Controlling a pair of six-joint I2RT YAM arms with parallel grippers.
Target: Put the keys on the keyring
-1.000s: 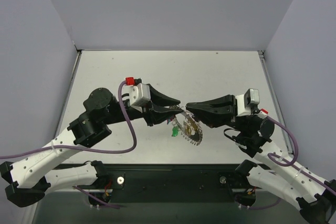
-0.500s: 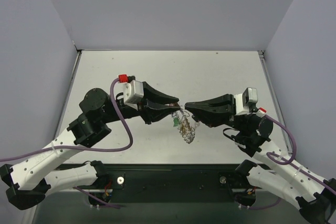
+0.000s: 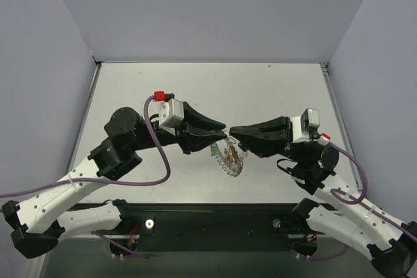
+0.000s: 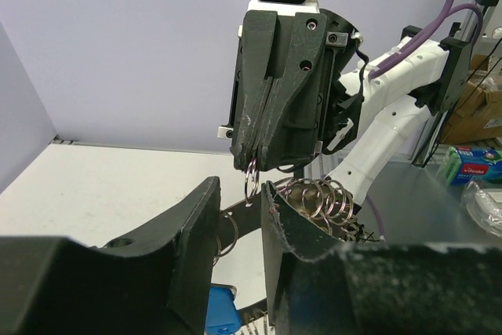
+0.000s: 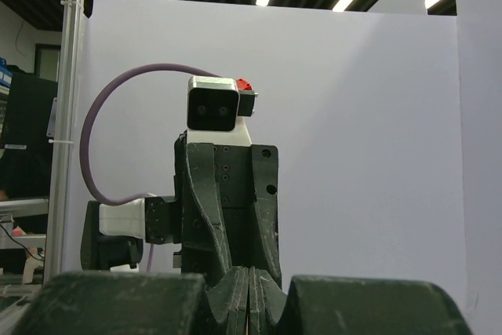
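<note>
Since the earlier frame the left gripper (image 3: 224,136) has narrowed its jaws slightly near the right gripper (image 3: 234,136), which is clamped on a small loop (image 4: 251,175); the keyring (image 3: 232,158) hangs below both tips. Left jaws stand narrowly apart, lined up on that loop; best advanced slowly, keeping it centred before closing.

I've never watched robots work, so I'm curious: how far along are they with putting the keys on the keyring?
Done: the keyring looks lifted off the table, hanging between the left gripper and right gripper, with a green key and a blue key hanging by it. In hand: the right gripper pinches a small ring. Left: I cannot tell how many keys are threaded, so probably more threading.
</note>
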